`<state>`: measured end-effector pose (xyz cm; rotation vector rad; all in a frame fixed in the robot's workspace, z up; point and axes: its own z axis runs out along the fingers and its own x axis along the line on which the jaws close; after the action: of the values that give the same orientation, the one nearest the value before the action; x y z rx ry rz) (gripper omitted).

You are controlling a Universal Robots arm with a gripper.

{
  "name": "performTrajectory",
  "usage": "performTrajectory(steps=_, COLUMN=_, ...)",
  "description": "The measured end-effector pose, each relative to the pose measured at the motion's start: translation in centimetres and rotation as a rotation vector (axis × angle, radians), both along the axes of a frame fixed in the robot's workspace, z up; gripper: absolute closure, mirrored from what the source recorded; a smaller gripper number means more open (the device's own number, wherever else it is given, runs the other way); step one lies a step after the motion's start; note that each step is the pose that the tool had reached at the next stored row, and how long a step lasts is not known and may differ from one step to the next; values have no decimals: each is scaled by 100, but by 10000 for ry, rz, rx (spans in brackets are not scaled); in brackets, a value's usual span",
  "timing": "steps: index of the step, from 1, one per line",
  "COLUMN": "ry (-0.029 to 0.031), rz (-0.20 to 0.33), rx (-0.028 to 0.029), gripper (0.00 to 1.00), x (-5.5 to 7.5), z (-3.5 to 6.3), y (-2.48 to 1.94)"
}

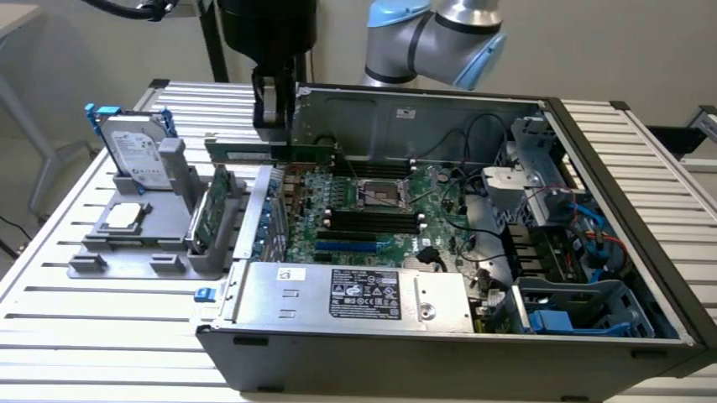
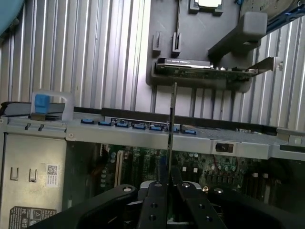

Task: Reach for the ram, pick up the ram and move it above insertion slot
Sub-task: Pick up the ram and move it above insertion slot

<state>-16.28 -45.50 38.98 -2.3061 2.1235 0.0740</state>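
End effector point(image 1: 272, 134) clamps the thin, flat green ram point(image 1: 274, 152).

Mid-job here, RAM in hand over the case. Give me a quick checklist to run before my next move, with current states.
1. Gripper shut on the ram: ok; in the wrist view the stick sits edge-on between the fingers.
2. Ram lifted off the grey holder: ok.
3. Ram level: ok, horizontal in the exterior view.
4. Ram over the motherboard slots: not ok; it hangs at the case wall.
5. Expansion card undisturbed in holder: ok.
6. Slot latches open: cannot tell.
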Motion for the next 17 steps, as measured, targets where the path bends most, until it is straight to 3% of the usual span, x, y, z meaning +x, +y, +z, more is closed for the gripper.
performTrajectory(steps=5, ry=0, rz=0, rx=73, gripper=86, x=225, z=0, y=10)
performTrajectory(steps=10, ry=0, rz=-1, rx=91, gripper=86, x=451, z=0, y=37)
performTrajectory(steps=14, ry=1, rz=-1, rx=91, gripper=86, x=593, z=-1, y=101)
performTrajectory(steps=17, ry=0, rz=0, rx=91, gripper=86, x=673, z=-2, y=179)
